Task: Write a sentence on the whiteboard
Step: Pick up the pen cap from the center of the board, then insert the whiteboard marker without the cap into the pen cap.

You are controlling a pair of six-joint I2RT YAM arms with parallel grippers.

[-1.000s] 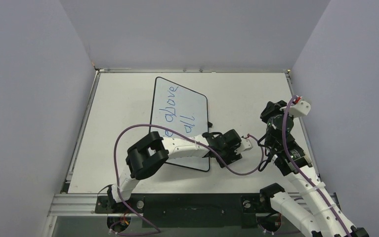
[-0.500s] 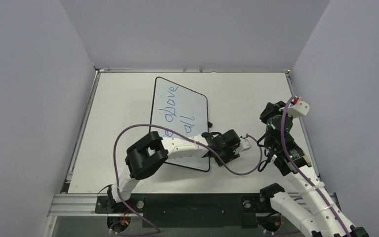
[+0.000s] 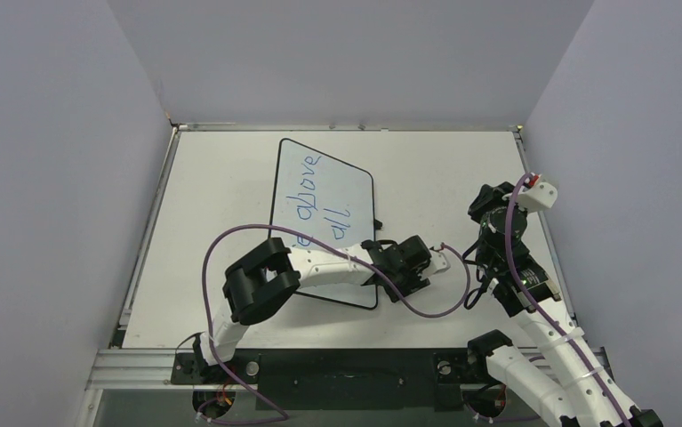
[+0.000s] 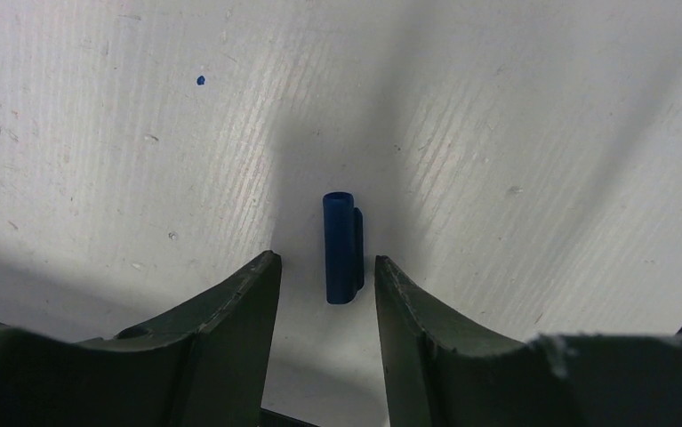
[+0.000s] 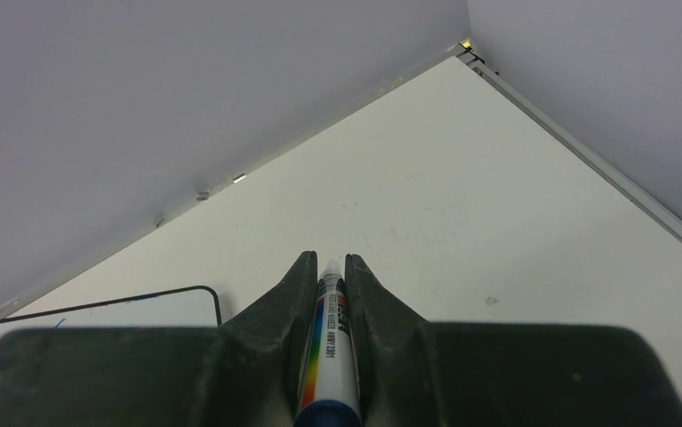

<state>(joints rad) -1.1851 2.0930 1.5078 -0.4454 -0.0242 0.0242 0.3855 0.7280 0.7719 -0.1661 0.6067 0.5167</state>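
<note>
The whiteboard [image 3: 319, 182] lies flat mid-table, black-framed. Of the blue sentence [image 3: 308, 189] I read "above" and "all"; its start is hidden under my left arm, which reaches across the board's near part. My left gripper [image 3: 413, 269] points down at the table just right of the board. In the left wrist view this gripper [image 4: 324, 267] is open, and a small blue marker cap [image 4: 341, 247] lies on the table with its near end between the fingertips, ungripped. My right gripper [image 5: 331, 265], at the table's right side [image 3: 490, 194], is shut on a white rainbow-striped marker [image 5: 330, 342].
Purple-grey walls close the table on three sides, with a metal rail along the far edge [image 3: 346, 127]. A board corner [image 5: 208, 294] shows left of the right gripper. My left arm's purple cable [image 3: 426, 307] loops over the table near the board's right edge.
The left gripper has slid slightly left and nearer, its jaws a little narrower. The right arm and marker have barely moved.
</note>
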